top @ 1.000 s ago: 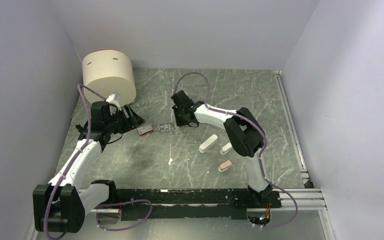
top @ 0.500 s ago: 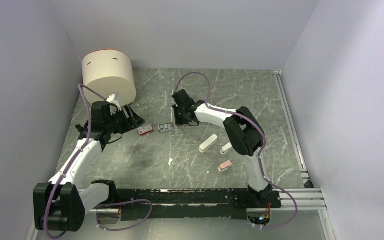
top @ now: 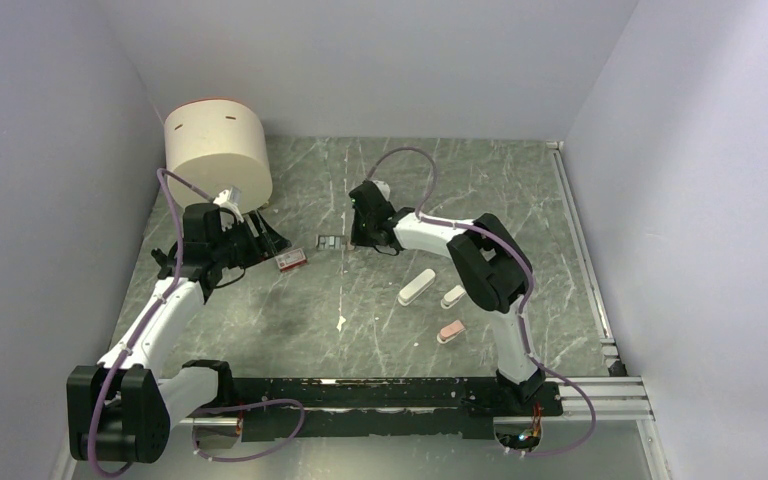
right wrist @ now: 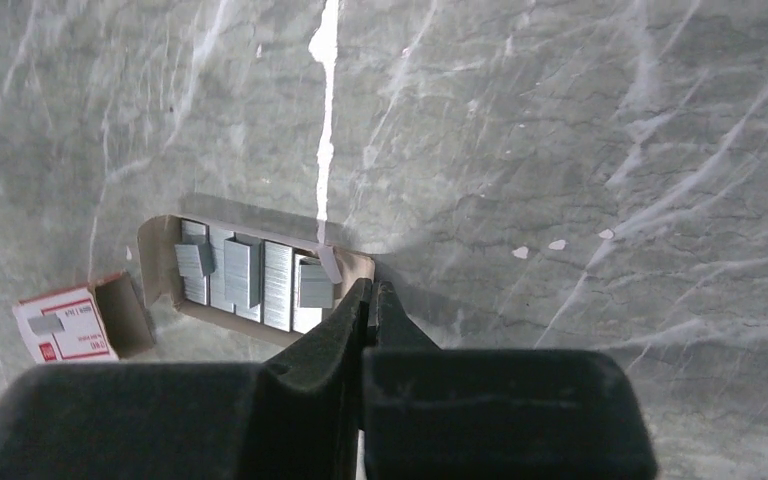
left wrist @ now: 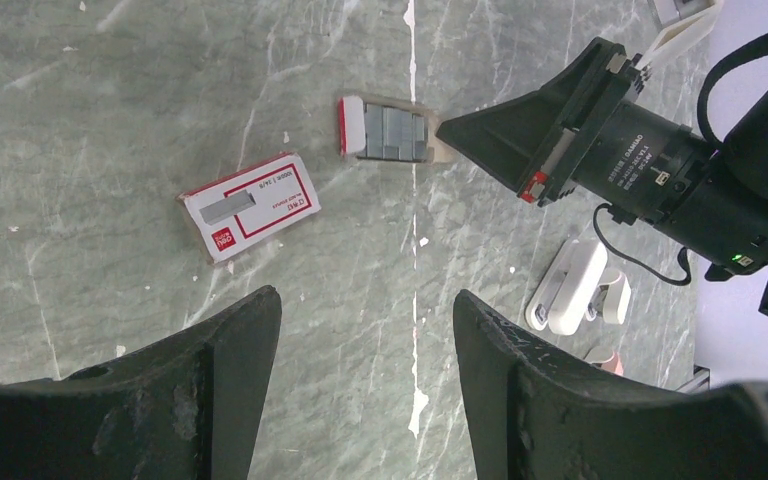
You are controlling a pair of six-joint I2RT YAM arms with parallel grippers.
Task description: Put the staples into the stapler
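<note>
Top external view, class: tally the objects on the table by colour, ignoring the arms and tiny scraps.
White: 2 (stapler, short piece)
Pink: 1 (stubby piece)
Red-and-white: 1 (staple box)
Grey: 1 (staples)
Cream: 1 (cylinder)
Total: 6

L arm (top: 160, 310) reaches fwd along the left side, elbow bent, wrist tipped down. L gripper (left wrist: 365, 310) has jaws well apart, nothing btwn them. R arm (top: 490, 270) folds at elbow and extends inward toward centre, wrist pitched down. R gripper (right wrist: 370, 290) has fingers pressed together, no gap at tips.
</note>
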